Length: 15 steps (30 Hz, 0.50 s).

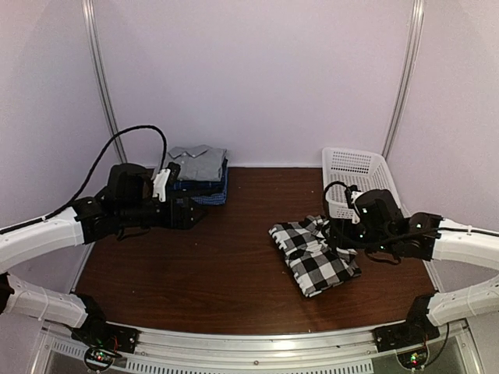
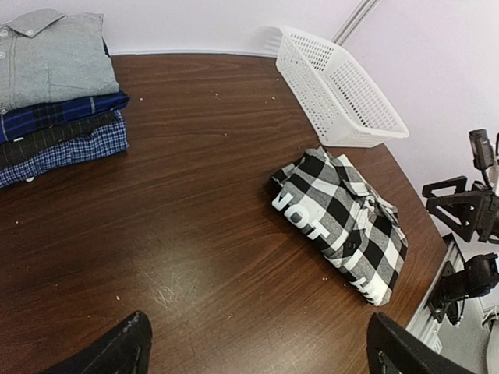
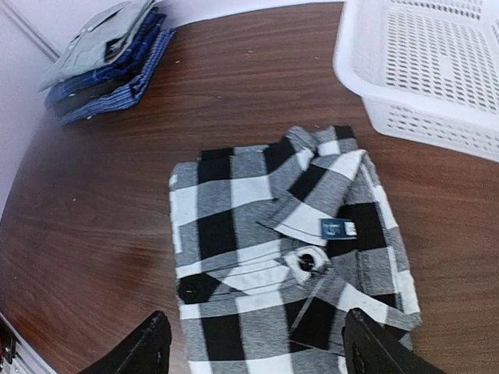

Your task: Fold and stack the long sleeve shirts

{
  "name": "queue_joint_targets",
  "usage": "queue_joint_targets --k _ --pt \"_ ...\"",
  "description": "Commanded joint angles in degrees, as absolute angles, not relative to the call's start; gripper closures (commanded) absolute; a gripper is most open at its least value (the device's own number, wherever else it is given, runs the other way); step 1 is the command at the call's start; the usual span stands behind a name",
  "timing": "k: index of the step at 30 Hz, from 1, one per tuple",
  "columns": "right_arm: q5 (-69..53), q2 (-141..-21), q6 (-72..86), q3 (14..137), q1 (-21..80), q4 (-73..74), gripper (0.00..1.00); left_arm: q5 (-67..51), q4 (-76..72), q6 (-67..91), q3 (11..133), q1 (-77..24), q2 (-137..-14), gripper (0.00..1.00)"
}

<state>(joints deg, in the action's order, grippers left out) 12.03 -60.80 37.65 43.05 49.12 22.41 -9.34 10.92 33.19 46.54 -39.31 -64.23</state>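
Observation:
A folded black-and-white check shirt point(image 1: 313, 254) point(image 2: 343, 222) point(image 3: 265, 249) lies flat on the brown table, right of centre. My right gripper point(image 1: 337, 234) point(image 3: 256, 351) hangs well above its right part, open, with its fingers point(image 3: 148, 347) apart on either side and no cloth pinched. At the back left is a stack of folded long sleeve shirts point(image 1: 199, 178) point(image 2: 54, 93) point(image 3: 105, 58), grey on top, dark blue and blue-checked below. My left gripper point(image 1: 191, 212) point(image 2: 261, 351) is open over bare wood in front of the stack, holding nothing.
A white lattice basket point(image 1: 355, 175) point(image 2: 343, 86) point(image 3: 425, 70) stands at the back right, just behind the check shirt. White walls close in the table at the back and sides. Bare wood lies between the stack and the check shirt.

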Motion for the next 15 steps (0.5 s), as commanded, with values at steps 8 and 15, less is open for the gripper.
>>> queue_joint_targets --k 8,15 --pt "-3.74 -52.40 41.91 23.17 29.94 9.90 0.35 -11.88 6.14 34.19 45.97 -39.11 -65.65 0.02" --pt "-7.58 -57.78 43.98 17.92 26.43 0.23 0.41 -11.60 6.76 34.05 46.29 -39.11 -65.24 0.02"
